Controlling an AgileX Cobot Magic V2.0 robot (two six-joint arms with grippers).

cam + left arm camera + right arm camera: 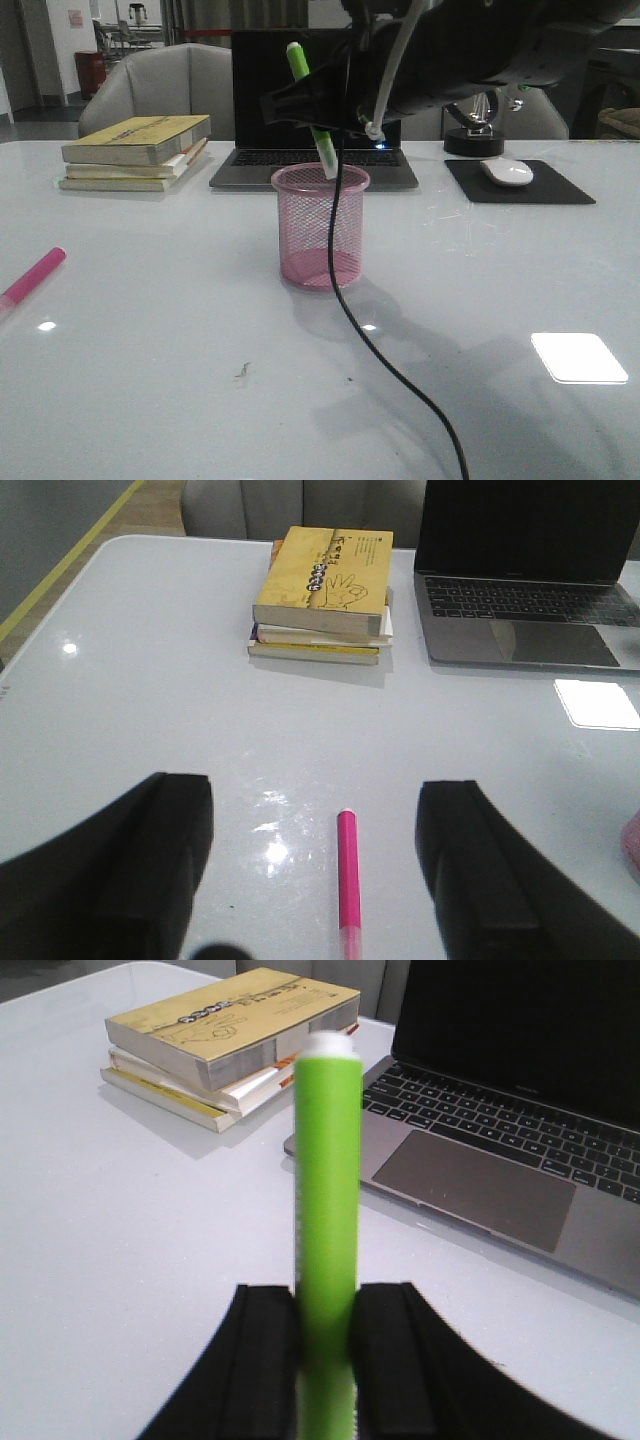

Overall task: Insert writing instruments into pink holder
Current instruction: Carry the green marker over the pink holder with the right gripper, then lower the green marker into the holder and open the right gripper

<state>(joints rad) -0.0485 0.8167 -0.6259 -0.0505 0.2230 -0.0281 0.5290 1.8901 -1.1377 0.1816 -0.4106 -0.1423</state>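
Note:
The pink holder (320, 228), a mesh cup, stands upright mid-table. My right gripper (318, 115) (325, 1305) hangs just above it, shut on the green marker (298, 62) (327, 1160). The marker is tilted, and its clear lower end sits at the cup's rim, at the opening. The pink marker (35, 274) (348, 870) lies flat on the table at the far left. In the left wrist view my left gripper (312, 785) is open above it, a finger on either side and not touching it. The left gripper does not show in the front view.
A stack of books (135, 150) (322, 590) and an open laptop (260, 165) (520, 630) stand behind the cup. A white mouse (507, 171) rests on a black pad (560, 188) at the back right. A black cable (345, 300) hangs in front of the cup.

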